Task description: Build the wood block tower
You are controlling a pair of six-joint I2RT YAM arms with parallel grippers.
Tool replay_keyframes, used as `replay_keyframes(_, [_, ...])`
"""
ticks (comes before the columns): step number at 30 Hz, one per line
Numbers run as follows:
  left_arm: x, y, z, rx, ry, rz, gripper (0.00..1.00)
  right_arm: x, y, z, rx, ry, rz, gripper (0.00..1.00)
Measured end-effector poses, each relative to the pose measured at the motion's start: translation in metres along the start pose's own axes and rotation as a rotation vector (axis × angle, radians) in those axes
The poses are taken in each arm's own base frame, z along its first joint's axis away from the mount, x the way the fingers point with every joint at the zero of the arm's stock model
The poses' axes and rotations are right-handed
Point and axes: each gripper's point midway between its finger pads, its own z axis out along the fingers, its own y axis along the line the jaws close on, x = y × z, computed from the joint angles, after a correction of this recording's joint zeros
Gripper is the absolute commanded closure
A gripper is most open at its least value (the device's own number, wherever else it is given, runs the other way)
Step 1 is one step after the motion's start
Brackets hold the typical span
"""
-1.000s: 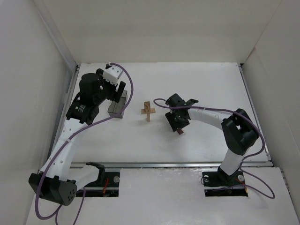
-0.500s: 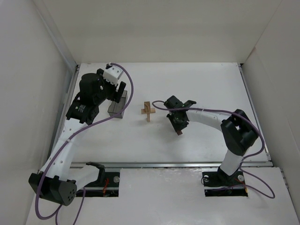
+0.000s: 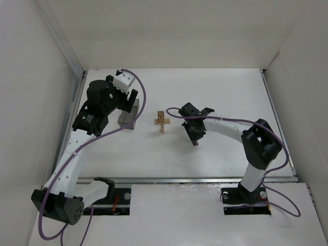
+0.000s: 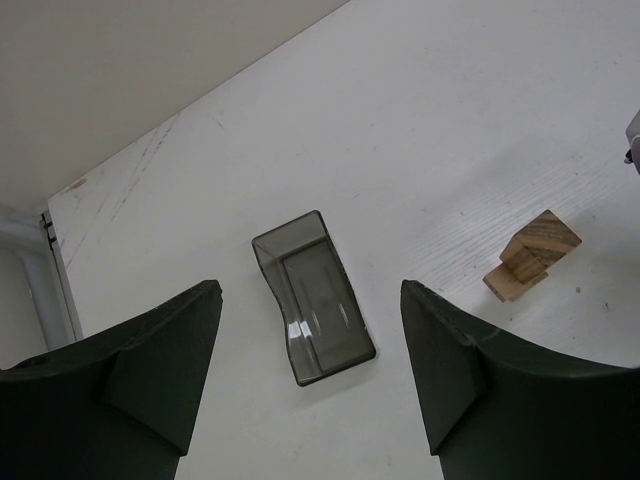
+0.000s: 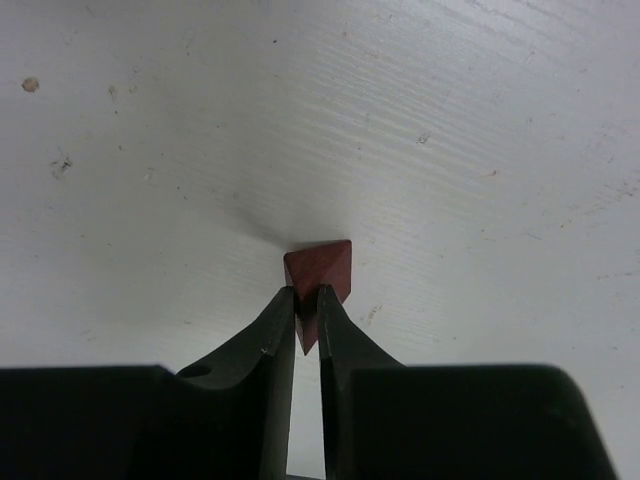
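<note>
1. The table (image 3: 220, 87) is closed in by white walls (image 3: 46, 77) on the left, far and right sides, and a metal rail (image 3: 179, 180) runs along its near edge.
2. The wood block tower (image 3: 162, 122), a light-tan upright with a crossing bar, stands near the middle of the table. We see bare surface on its far and near sides.
3. The grey box (image 4: 313, 298) lies to the left of the tower, apart from it and not far from the left wall.
4. The left arm runs up beside the left wall and folds back at the wrist. It leaves little room on that side.
5. The left gripper (image 3: 132, 102) hangs over the grey box with its jaws spread wide and nothing between them.
6. The right arm rises from its base to an elbow near the right edge, and its forearm reaches left toward the middle.
7. The right gripper (image 5: 305, 303) points down, just right of the tower and clear of it. Its jaws are nearly closed, pinching one corner of the reddish-brown block (image 5: 322, 268).
8. We cannot tell whether that block touches the table.
</note>
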Motion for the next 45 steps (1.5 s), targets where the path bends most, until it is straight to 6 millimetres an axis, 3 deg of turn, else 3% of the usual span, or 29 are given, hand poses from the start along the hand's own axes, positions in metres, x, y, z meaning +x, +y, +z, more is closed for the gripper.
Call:
replay_keyframes(5, [0.0,-0.001,0.0,0.009,-0.002,0.009,0.33,-0.008,0.006,-0.011,-0.051,-0.025,0.021,1.0])
replay_keyframes(8, [-0.001,-0.005,-0.001,0.036,-0.001,0.029,0.33,-0.033,0.009,-0.042,-0.134,-0.116,0.068,1.0])
replay_keyframes(11, [-0.008,-0.01,-0.005,0.079,-0.009,0.058,0.32,-0.072,0.0,-0.092,-0.225,-0.274,0.145,1.0])
replay_keyframes(15, [-0.036,-0.022,-0.009,0.184,-0.05,0.146,0.23,-0.123,-0.008,-0.177,-0.361,-0.549,0.216,1.0])
replay_keyframes(19, [-0.067,-0.052,-0.016,0.367,-0.125,0.274,0.11,-0.148,0.014,-0.252,-0.575,-0.766,0.215,1.0])
replay_keyframes(22, [-0.079,-0.076,-0.025,0.482,-0.189,0.371,0.06,-0.161,0.031,-0.289,-0.734,-0.877,0.21,1.0])
replay_keyframes(24, [-0.081,-0.091,-0.03,0.543,-0.223,0.438,0.0,-0.167,0.039,-0.301,-0.811,-0.911,0.213,1.0])
replay_keyframes(29, [-0.084,-0.115,-0.035,0.631,-0.282,0.537,0.03,-0.179,0.057,-0.304,-0.952,-0.917,0.232,1.0])
replay_keyframes(30, [-0.085,-0.118,-0.036,0.641,-0.291,0.549,0.05,-0.183,0.06,-0.303,-0.979,-0.913,0.236,1.0])
replay_keyframes(35, [-0.085,-0.127,-0.033,0.662,-0.317,0.584,0.33,-0.187,0.076,-0.301,-1.075,-0.881,0.244,1.0])
replay_keyframes(41, [-0.086,-0.129,-0.023,0.652,-0.323,0.613,0.41,-0.185,0.088,-0.316,-1.145,-0.894,0.219,1.0])
replay_keyframes(45, [-0.083,-0.126,-0.015,0.629,-0.307,0.623,0.41,-0.184,0.092,-0.32,-1.164,-0.896,0.209,1.0])
